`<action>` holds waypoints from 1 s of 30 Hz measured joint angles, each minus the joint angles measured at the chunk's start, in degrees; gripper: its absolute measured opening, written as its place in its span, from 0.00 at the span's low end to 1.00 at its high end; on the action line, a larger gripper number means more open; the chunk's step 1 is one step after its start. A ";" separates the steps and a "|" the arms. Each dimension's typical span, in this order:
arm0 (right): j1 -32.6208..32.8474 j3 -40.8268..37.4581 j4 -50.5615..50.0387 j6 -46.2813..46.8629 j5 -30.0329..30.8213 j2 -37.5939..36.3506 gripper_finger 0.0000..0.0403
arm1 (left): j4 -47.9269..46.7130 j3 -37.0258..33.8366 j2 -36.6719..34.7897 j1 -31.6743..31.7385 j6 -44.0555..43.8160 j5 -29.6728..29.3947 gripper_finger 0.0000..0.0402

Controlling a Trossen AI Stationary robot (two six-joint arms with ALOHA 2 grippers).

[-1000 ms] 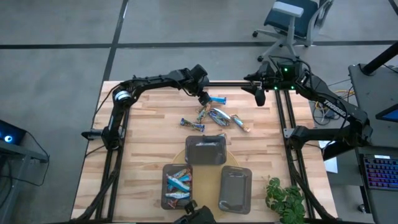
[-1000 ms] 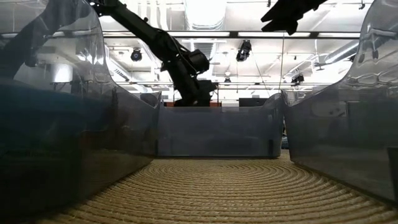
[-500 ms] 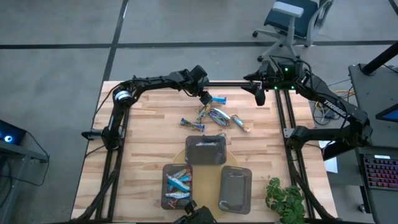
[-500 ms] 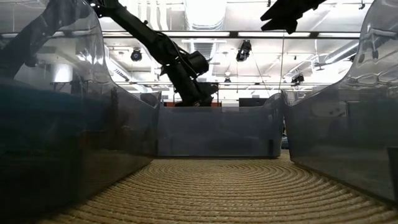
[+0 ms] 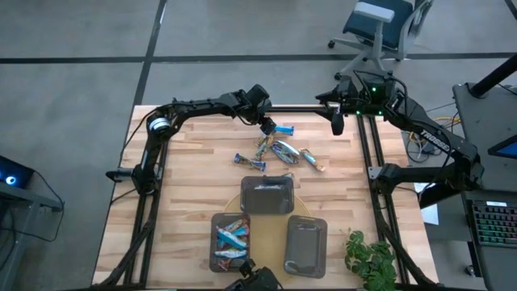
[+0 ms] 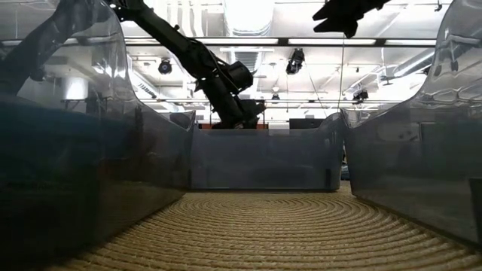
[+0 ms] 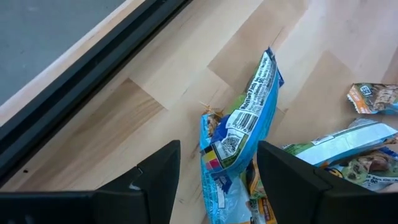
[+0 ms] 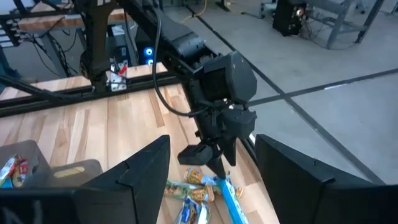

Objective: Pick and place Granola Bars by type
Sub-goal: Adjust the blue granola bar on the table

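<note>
Several granola bars lie flat in a loose pile (image 5: pixel 279 151) on the wooden table, near its far edge. One bright blue bar (image 5: pixel 283 129) (image 7: pixel 249 118) lies at the pile's far side. My left gripper (image 5: pixel 267 127) (image 7: pixel 217 155) hangs open over that bar, pointing down, with one finger on each side and apart from it. More bars, mostly blue, lie in the near-left grey tray (image 5: pixel 213 234). My right gripper (image 5: pixel 337 125) (image 8: pixel 211 143) waits open above the table's far right corner.
Two more dark grey trays stand near the table's near edge, one in the middle (image 5: pixel 267 195) on a round woven mat (image 5: pixel 234 204) and one to its right (image 5: pixel 304 244). A potted plant (image 5: pixel 371 259) sits at the near right corner. Bare wood lies to the left of the pile.
My left arm has shifted slightly over the blue bar and then held still. My right gripper has drawn back a little, upward and toward the far edge. The bars have stayed where they were.
</note>
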 joint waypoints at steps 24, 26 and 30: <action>-0.02 0.00 0.43 0.20 0.02 -0.02 0.56 | 1.59 -0.03 0.68 -0.19 -1.14 -2.29 0.49; -0.02 0.00 0.43 0.20 0.02 -0.02 0.56 | 2.00 -0.02 0.68 -0.29 -1.14 -3.03 0.49; 0.00 0.00 0.43 0.20 0.02 -0.02 0.56 | 2.25 -0.02 0.68 -0.31 -2.10 -3.09 0.49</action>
